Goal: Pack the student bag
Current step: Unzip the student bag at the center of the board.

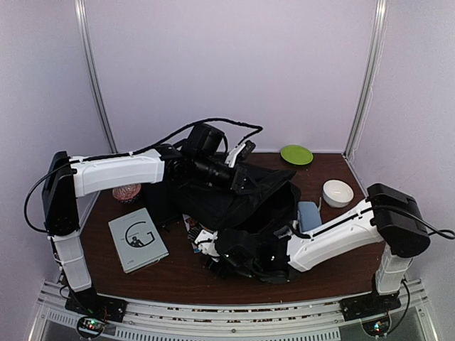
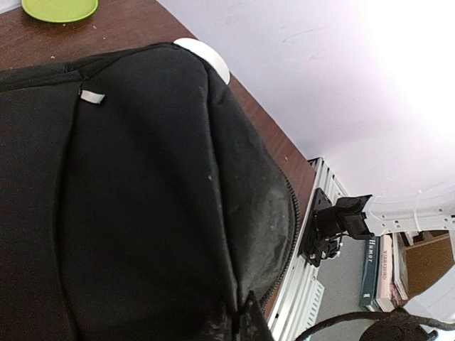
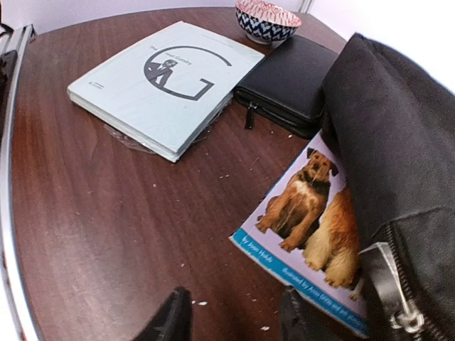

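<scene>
Dark wooden table (image 1: 178, 277), square-cornered, enclosed by pale walls. The student bag (image 1: 234, 202), a black fabric backpack, lies at mid-table with its mouth gaping toward the right. It is the largest item present and blocks sight of whatever lies behind it. The left arm (image 1: 117, 174) reaches in from the left over the top of the bag. The left gripper (image 1: 238, 177) is clenched on a raised fold of the bag's fabric, beside the zip edge in the left wrist view. The right arm (image 1: 334, 238) crosses low along the bag's near side. The right gripper (image 3: 234, 320) is released, its fingers spread above the table and grasping nothing. A pale grey-blue book (image 3: 163, 85) with a large "G" on its cover lies flat, left of the bag and apart from it. A picture book (image 3: 313, 220) showing two dogs lies partly beneath the bag's near-left edge, its far portion covered. A black zipped case (image 3: 291, 85) lies between the pale book and the bag, touching the book's corner. A light-blue pencil case (image 1: 308, 215) sits against the bag's right side, behind the right arm. Green plate (image 1: 296, 154) at the far right corner. White round bowl (image 1: 337, 192) near the right edge. Patterned bowl (image 3: 267, 18) beyond the black case. Pale crumbs are scattered on the table near the right gripper.
</scene>
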Available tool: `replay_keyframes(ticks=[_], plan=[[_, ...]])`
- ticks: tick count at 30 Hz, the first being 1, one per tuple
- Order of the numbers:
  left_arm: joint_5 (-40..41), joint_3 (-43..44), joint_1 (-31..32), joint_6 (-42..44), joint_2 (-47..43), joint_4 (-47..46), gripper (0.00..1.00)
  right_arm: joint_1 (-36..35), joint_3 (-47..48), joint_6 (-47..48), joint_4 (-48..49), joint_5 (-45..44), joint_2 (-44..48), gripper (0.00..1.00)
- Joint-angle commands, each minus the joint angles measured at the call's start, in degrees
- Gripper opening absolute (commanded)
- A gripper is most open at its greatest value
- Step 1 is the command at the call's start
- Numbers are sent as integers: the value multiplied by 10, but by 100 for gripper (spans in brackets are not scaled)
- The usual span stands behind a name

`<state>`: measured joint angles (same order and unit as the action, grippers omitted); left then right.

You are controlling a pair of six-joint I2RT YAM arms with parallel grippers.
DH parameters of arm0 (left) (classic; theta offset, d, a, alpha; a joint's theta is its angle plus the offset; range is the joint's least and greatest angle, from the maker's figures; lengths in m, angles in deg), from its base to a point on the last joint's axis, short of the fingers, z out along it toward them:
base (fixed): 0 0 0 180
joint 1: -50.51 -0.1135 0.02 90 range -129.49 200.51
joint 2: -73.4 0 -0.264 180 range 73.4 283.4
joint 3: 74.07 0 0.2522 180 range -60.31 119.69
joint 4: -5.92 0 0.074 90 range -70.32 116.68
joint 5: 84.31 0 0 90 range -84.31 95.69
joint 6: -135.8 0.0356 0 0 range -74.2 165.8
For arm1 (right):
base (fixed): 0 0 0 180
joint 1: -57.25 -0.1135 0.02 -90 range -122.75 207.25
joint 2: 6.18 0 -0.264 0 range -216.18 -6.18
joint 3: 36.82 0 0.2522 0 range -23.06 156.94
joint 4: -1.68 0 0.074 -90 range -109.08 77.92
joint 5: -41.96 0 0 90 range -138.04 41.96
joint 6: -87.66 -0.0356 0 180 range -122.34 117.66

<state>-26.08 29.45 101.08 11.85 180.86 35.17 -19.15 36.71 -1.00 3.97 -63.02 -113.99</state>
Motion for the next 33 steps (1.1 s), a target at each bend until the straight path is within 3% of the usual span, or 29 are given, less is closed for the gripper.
replay_keyframes(ticks=[1,6,11,16,22,31,32,33], plan=[[-48,1,0,5,-44,-115,0,-14,3,-23,-47,30,46,51],[-4,6,-2,40,-54,-72,0,-17,-80,-45,-38,32,161,64],[79,-36,-14,93,-84,-15,0,-14,-183,-89,-48,-11,299,68],[150,-120,-24,134,-144,-1,0,46,-227,-199,-54,4,402,69],[161,-191,-22,184,-201,-13,0,152,-267,-359,-30,-33,428,69],[190,-232,-12,199,-203,-20,0,180,-272,-490,-48,-45,360,70],[196,-226,-8,205,-199,-9,8,184,-272,-499,-52,-47,357,70],[207,-220,-1,214,-194,3,22,186,-275,-504,-52,-49,356,70]])
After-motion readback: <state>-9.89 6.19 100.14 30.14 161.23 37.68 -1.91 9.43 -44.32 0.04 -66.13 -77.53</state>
